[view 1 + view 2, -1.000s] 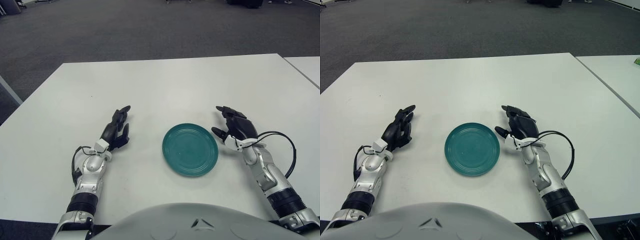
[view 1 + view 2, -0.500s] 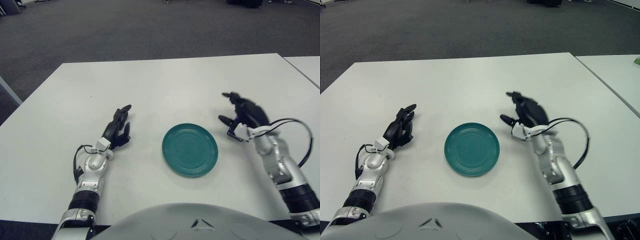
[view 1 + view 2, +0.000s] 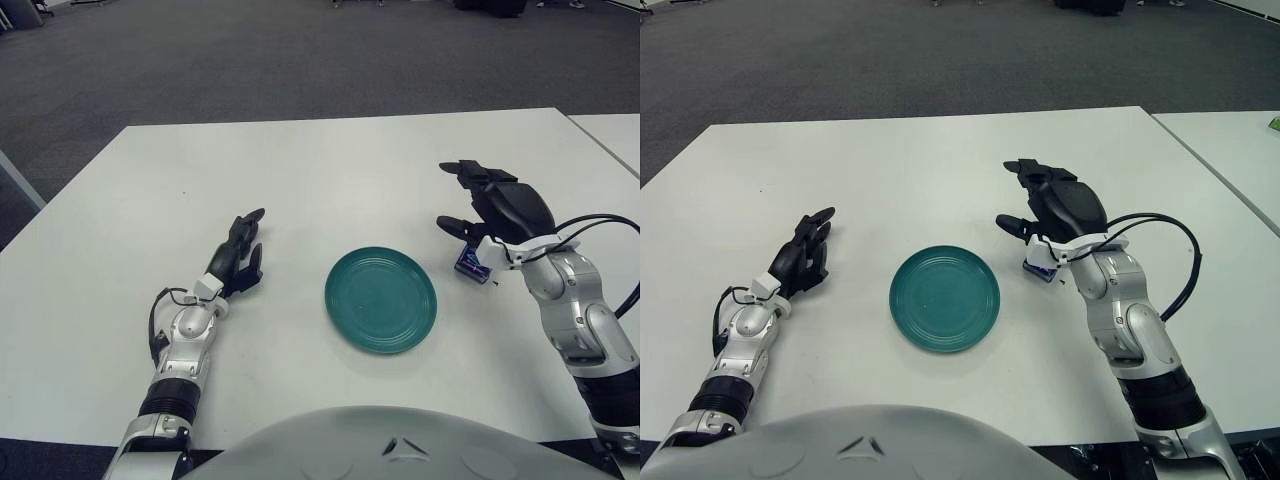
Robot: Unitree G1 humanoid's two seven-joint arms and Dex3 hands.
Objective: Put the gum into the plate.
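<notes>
The white tabletop (image 3: 330, 170) runs wide and bare from its far edge down to the near edge, with dark carpet beyond it and the corner of a second table at the far right; most of its surface on the far side and to the left lies open. A round teal plate (image 3: 380, 299) sits near the middle, toward the near side, with nothing on it. Just right of the plate's rim, the gum (image 3: 471, 265), a small blue and white pack, lies on the tabletop apart from the plate. The right hand (image 3: 495, 205) is raised above and slightly beyond the gum, its fingers spread forward and the thumb pointing left, holding nothing; the wrist and a looping black cable trail off toward the near right. The gum shows just under the heel of that hand, and the hand does not touch it. The left hand (image 3: 238, 260) is held a little above the tabletop well left of the plate, fingers stretched out and relaxed, holding nothing. Nothing stands between the gum and the plate.
</notes>
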